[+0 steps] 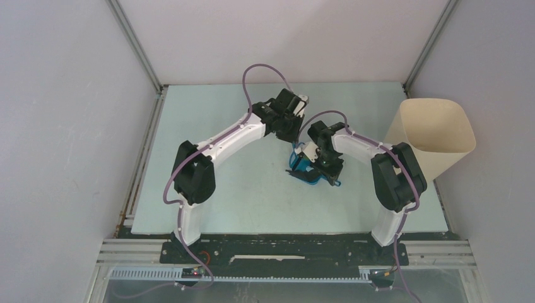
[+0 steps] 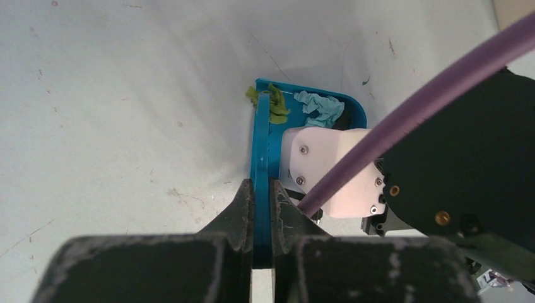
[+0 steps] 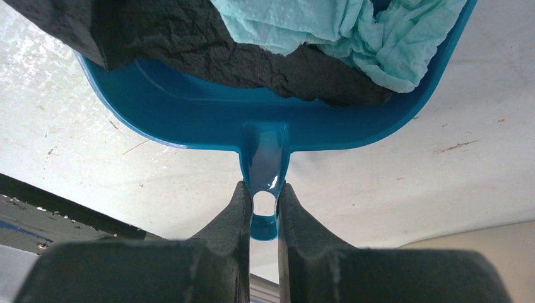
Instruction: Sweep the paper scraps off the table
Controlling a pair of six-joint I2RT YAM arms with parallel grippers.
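My right gripper is shut on the handle of the blue dustpan, which holds a black paper scrap and light cyan scraps. My left gripper is shut on the thin blue handle of the hand brush, whose far end meets the dustpan's rim. A green scrap lies at the brush tip and a cyan scrap lies inside the pan. In the top view both grippers, left and right, meet over the dustpan at the middle of the mint table.
The tall cream bin stands at the table's right edge, just right of the right arm. Metal rails run along the table's near and left edges. Grey walls close off the left, back and right sides.
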